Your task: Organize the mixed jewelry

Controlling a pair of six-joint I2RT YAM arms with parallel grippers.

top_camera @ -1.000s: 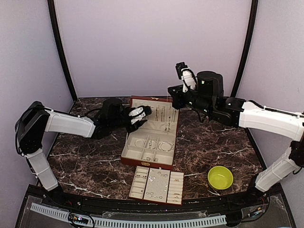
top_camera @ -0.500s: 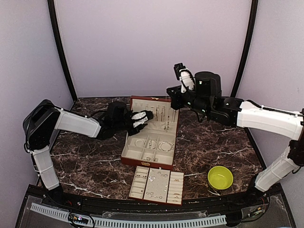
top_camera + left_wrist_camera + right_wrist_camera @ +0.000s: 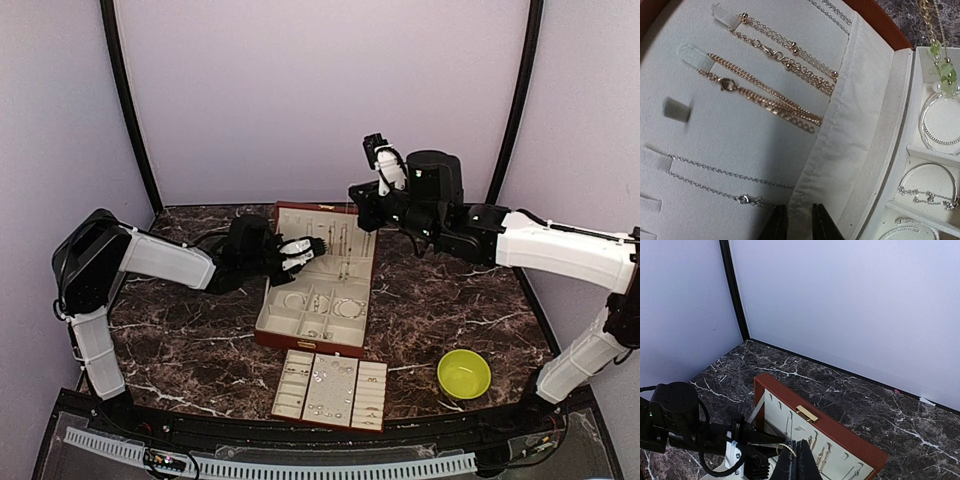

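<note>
- L pincer has slid right into box lid, gap narrowing at cream pocket edge; can't tell if pinching.
- R pincer, upper centre, closed on gold chain.
- Unsorted mixed jewelry sits in tray, bottom centre.

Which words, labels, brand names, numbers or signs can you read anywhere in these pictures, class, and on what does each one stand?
No text can be read in any view.
The reddish-brown box, its gold clasp, the compartment tray and the yellow-green bowl show no writing.
The small device at the rig's near edge is too small to tell whether it carries any marking.
</note>
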